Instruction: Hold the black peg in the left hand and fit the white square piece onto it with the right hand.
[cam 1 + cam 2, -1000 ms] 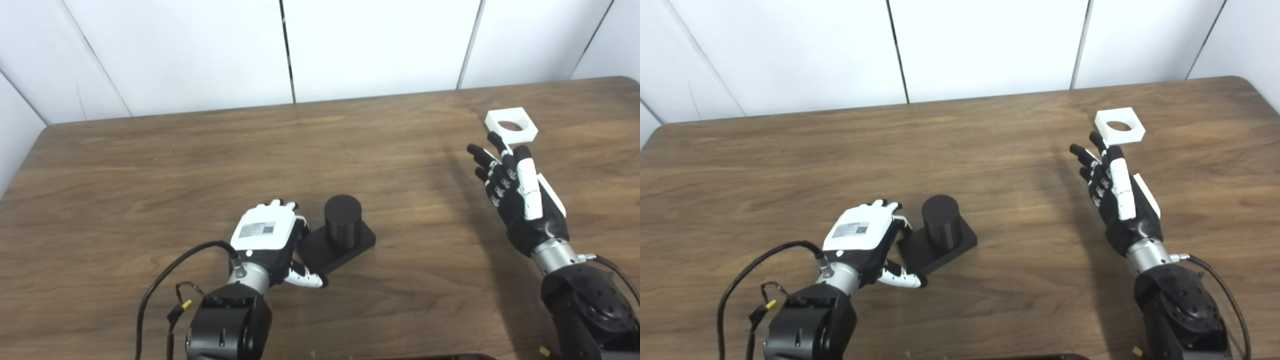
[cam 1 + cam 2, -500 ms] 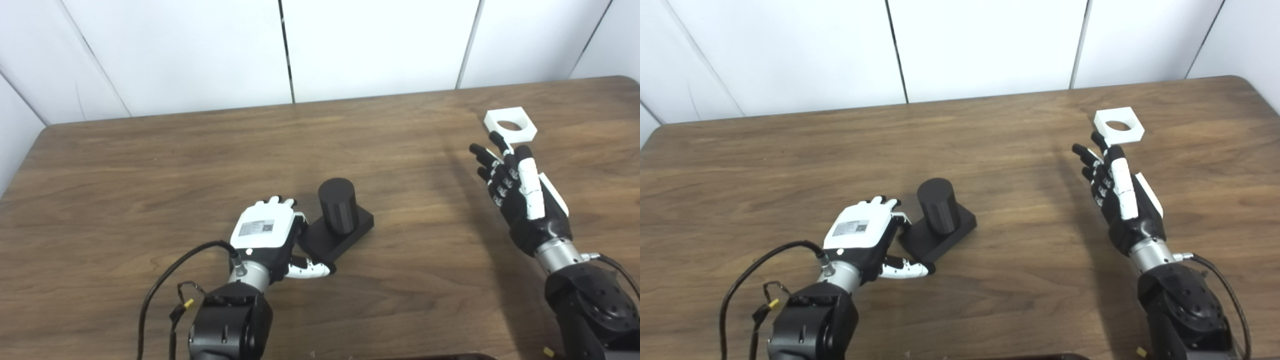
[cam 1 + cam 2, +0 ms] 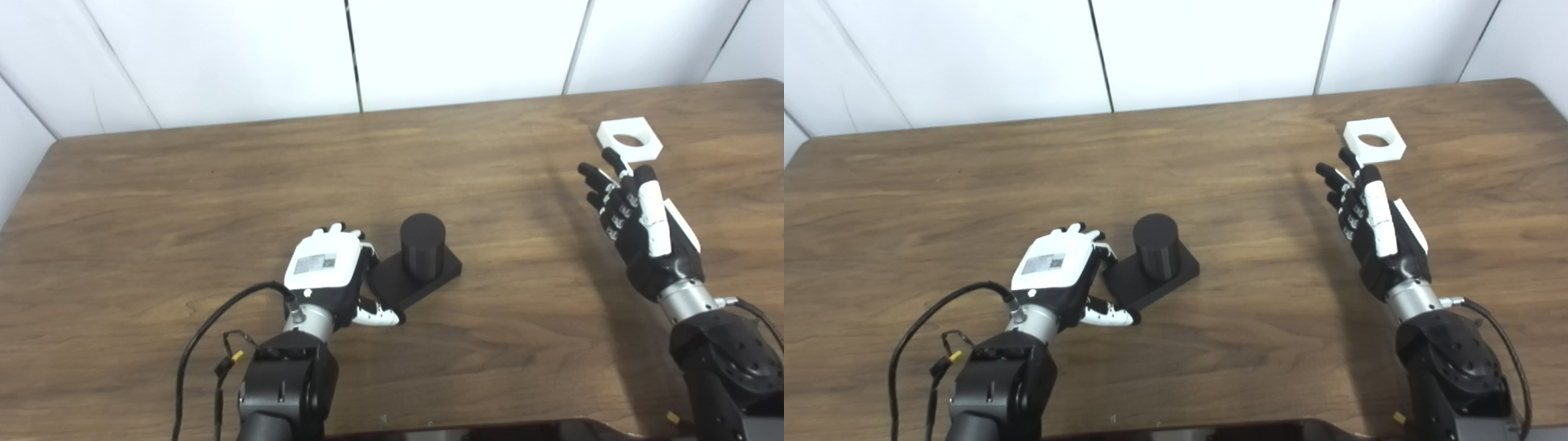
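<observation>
Two hands were on the job, and neither had really locked anything down yet. The robot's left hand [image 3: 327, 275] sat against the near-left end of the black peg, a stubby cylinder on a flat rectangular base [image 3: 419, 263], with its fingers pointing ahead beside that end of the base and the thumb lying along the near edge. Honestly couldn't tell if that was a real grip or just contact. The base looked flat on the brown wooden table [image 3: 184, 184].

The right hand [image 3: 640, 226] was spread wide, holding nothing, raised above the table with its fingertips pointing toward 12 o'clock. The white square plastic piece with a round hole [image 3: 629, 140] lay flat just past those fingertips, out at about 2 o'clock from the peg and well apart from it.

What I'd worry about:
- That white piece is thin and flat, so fingers coming in low would probably shove it further toward the far edge instead of picking it up.
- A pinch on the very end of the base means the peg could tip or twist when lifted.
- If the peg leans, the hole would likely catch on the rim rather than slide down.
</observation>
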{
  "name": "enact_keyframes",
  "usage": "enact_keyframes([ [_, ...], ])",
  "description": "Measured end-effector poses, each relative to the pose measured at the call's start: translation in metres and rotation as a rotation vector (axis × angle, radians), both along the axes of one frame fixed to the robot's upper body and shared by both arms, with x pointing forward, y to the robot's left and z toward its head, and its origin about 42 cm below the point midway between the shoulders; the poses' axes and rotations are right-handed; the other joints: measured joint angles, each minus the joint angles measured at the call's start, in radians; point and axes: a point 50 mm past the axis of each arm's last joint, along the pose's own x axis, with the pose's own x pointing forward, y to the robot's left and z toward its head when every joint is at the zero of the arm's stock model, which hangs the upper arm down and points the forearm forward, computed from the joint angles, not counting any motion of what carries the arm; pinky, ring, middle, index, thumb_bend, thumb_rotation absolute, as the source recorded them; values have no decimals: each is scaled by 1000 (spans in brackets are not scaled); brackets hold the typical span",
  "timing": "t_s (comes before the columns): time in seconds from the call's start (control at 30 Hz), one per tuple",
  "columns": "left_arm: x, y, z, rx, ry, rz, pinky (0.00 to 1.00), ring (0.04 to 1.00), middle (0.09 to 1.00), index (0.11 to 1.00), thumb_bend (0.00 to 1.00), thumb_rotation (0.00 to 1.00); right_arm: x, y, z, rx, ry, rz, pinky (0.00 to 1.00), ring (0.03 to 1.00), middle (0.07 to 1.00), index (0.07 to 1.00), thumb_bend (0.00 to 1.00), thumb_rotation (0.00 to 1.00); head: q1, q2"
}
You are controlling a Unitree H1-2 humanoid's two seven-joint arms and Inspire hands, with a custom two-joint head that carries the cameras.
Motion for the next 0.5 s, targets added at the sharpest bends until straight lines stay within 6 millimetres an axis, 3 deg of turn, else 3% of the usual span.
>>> enact_keyframes([
  [0.5, 2, 12, -4, 36, -136, -80, 1000, 948, 854, 489, 516, 42, 0, 1, 0, 16, 10, 8, 1000, 988, 914, 1000, 571, 997, -1, -3],
])
